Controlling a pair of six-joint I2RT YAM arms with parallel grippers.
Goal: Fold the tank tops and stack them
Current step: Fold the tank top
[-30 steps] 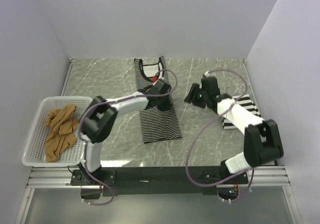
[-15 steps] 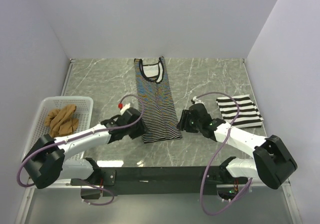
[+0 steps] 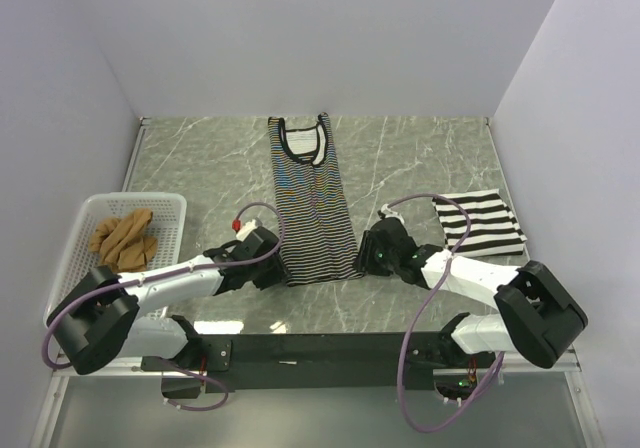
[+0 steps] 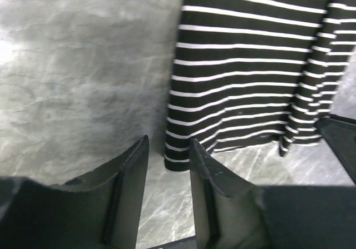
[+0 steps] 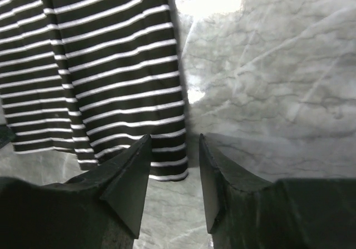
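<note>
Hem pickup, thin-striped tank top [image 3: 315,203]: jaws apart at both near corners.

Left gripper [image 4: 167,149] and right gripper [image 5: 175,143] each stand with fingers parted and nothing between them. The top lies flat, its near hem corners just ahead of the fingertips. For a clean fold, lower each jaw astride its own corner, pinch front and back layers together, then lift both sides evenly. The wide-striped tank top [image 3: 480,223] lies folded outboard of the right gripper. The tan tank top [image 3: 120,243] sits in the basket [image 3: 70,288], outboard of the left gripper.
</note>
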